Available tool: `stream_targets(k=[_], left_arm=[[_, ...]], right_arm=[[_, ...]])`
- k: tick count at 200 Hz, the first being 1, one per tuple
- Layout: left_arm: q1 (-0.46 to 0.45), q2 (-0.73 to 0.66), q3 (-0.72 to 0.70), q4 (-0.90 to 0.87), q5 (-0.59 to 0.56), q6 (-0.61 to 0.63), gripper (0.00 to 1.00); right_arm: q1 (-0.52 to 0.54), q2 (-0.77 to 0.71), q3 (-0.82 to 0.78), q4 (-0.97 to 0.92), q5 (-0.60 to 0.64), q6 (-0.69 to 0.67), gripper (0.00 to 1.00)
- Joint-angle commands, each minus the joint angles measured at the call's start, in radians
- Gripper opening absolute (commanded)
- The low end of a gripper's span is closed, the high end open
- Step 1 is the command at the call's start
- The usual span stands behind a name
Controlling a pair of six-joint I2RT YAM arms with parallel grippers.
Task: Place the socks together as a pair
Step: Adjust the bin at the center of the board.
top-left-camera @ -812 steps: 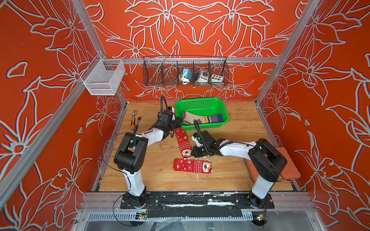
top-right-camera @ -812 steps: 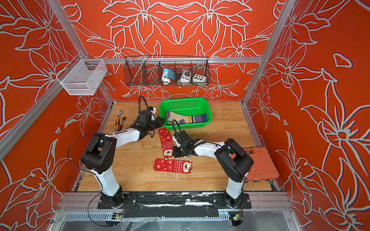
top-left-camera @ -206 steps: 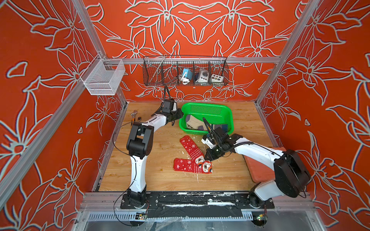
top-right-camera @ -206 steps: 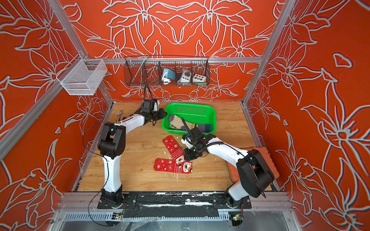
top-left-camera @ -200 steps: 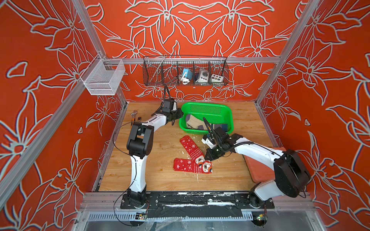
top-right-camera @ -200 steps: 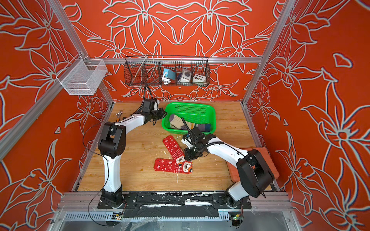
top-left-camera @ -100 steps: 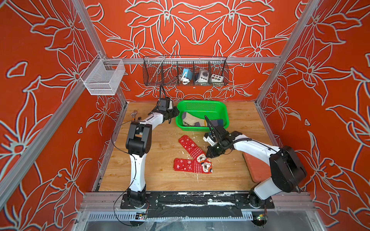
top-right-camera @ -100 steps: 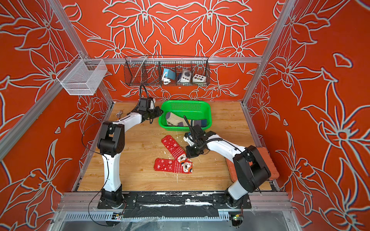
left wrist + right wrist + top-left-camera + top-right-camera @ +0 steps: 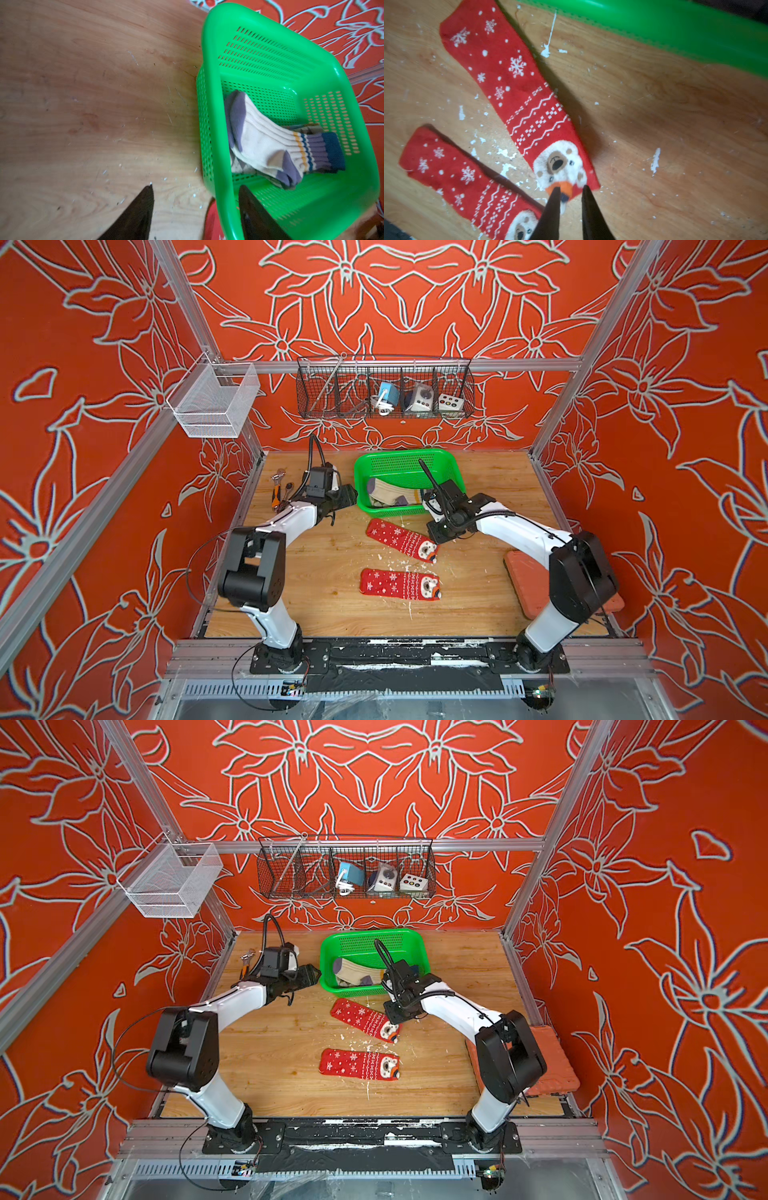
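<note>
Mid-frame in both top views, the right gripper [image 9: 571, 188] hangs, jaws slightly apart, over the bear end of a red sock [image 9: 397, 538], while the left gripper [image 9: 196, 187], jaws wide apart, straddles the green basket [image 9: 270, 56] rim.

Left fingers [image 9: 137, 216] released the basket [image 9: 400, 457]; right fingers [image 9: 550, 212] released the upper red sock [image 9: 395, 537].

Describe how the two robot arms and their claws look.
Both the left arm and the right arm have white links with bulky black joints. A black cable loops above each wrist. The left claw and the right claw each have two dark, tapering, pointed fingers.
</note>
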Motion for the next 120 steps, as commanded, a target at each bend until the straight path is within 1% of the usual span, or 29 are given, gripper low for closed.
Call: stream_targets(k=[1,19,31,46,56,70,91,103,120], left_arm=[[-0.001,-0.102,-0.124,0.066,-0.014,-0.001,0.66],[-0.013,-0.193,-0.245,0.147,0.037,-0.053,0.66],[-0.047,-0.232,-0.305,0.198,0.043,-0.078,0.66],[-0.088,-0.237,-0.336,0.240,0.046,-0.100,0.62],[-0.116,-0.217,-0.328,0.252,0.061,-0.109,0.58],[-0.160,-0.187,-0.303,0.258,0.081,-0.123,0.48],[-0.230,-0.150,-0.271,0.274,0.062,-0.140,0.36],[-0.248,-0.117,-0.241,0.273,0.041,-0.140,0.35],[-0.249,-0.060,-0.199,0.274,0.023,-0.134,0.34]], right_arm=[[-0.004,0.003,-0.043,0.019,0.047,0.005,0.27],[-0.004,-0.032,-0.110,0.080,0.014,0.034,0.28],[-0.004,-0.056,-0.144,0.109,0.005,0.051,0.28],[-0.004,-0.079,-0.171,0.130,0.004,0.059,0.29],[-0.005,-0.087,-0.179,0.133,0.006,0.061,0.28],[-0.007,-0.103,-0.192,0.137,0.005,0.064,0.28],[-0.014,-0.135,-0.223,0.146,0.000,0.066,0.28],[-0.023,-0.156,-0.242,0.147,0.000,0.066,0.29],[-0.038,-0.186,-0.270,0.152,-0.006,0.064,0.29]])
